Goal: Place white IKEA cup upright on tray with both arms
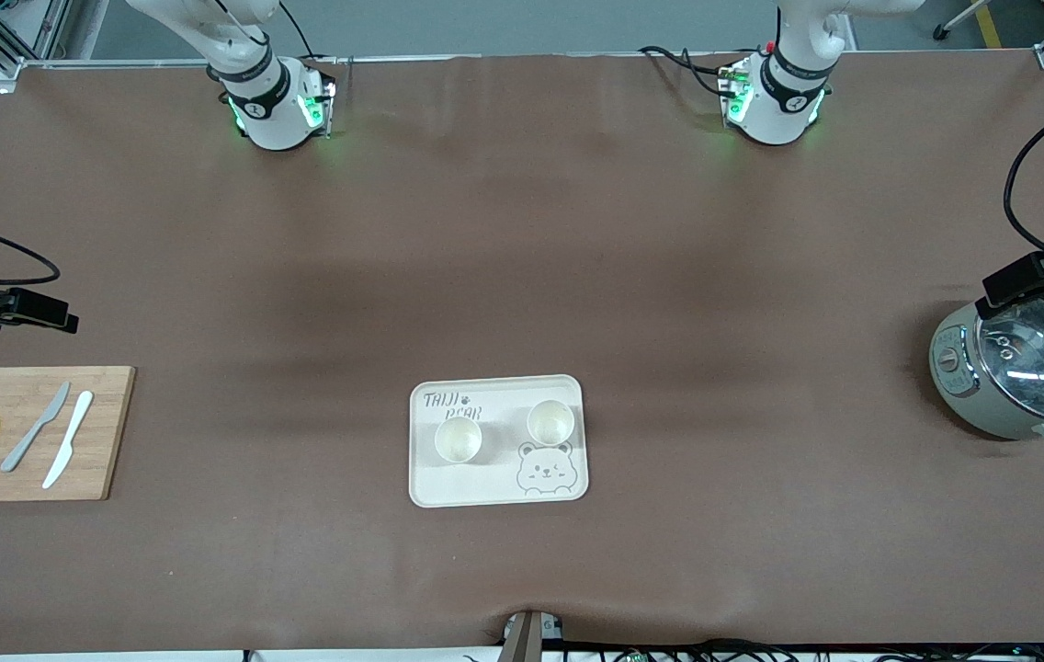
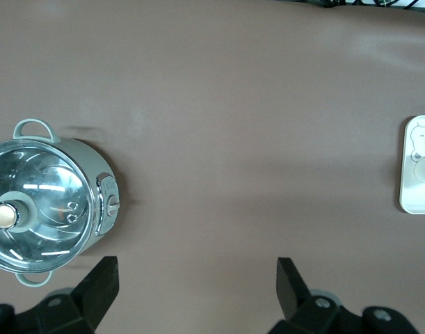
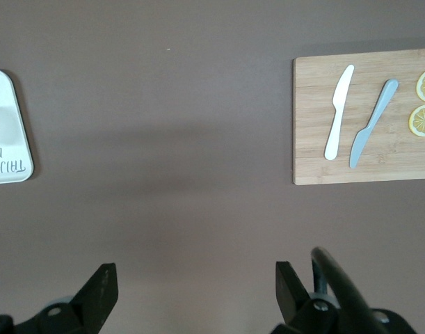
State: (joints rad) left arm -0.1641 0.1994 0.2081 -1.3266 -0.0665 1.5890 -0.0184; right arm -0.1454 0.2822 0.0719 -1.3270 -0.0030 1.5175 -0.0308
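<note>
Cups: two white cups are sitting upright on the tray (image 1: 497, 440), one (image 1: 458, 439) toward the right arm's end under the "TAIJI BEAR" lettering, the other (image 1: 550, 422) beside it above the bear face, mouths up, slightly apart. The tray is lying on the counter (image 1: 522, 276), near its front-camera edge. Judging from this, placement looks finished, so doing the step well means keeping both arms clear of the tray. The left pincer (image 2: 195, 285) is hanging released over bare counter beside the lidded pot (image 2: 45, 202); the right pincer (image 3: 195, 289) is hanging released near the cutting board (image 3: 365, 115).
</note>
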